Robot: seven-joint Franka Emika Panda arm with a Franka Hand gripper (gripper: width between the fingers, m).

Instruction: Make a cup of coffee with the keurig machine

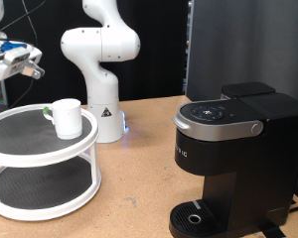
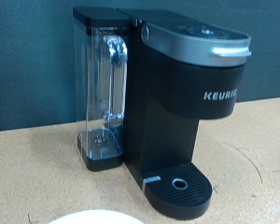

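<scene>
Work looks barely begun: the white mug (image 1: pixel 67 116) sits on a two-tier stand (image 1: pixel 42 157), well apart from the closed Keurig machine (image 1: pixel 233 164). Drip tray (image 2: pixel 180 186) is bare. The gripper (image 1: pixel 12 58) hovers high; its jaws' state cannot be told.

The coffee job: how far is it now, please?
Nothing looks done yet. The cup stands on the top shelf of the white round rack, and the coffee machine's drip tray has nothing on it, lid shut. The gripper, at the exterior view's upper left, holds nothing visible. Every step remains.
</scene>
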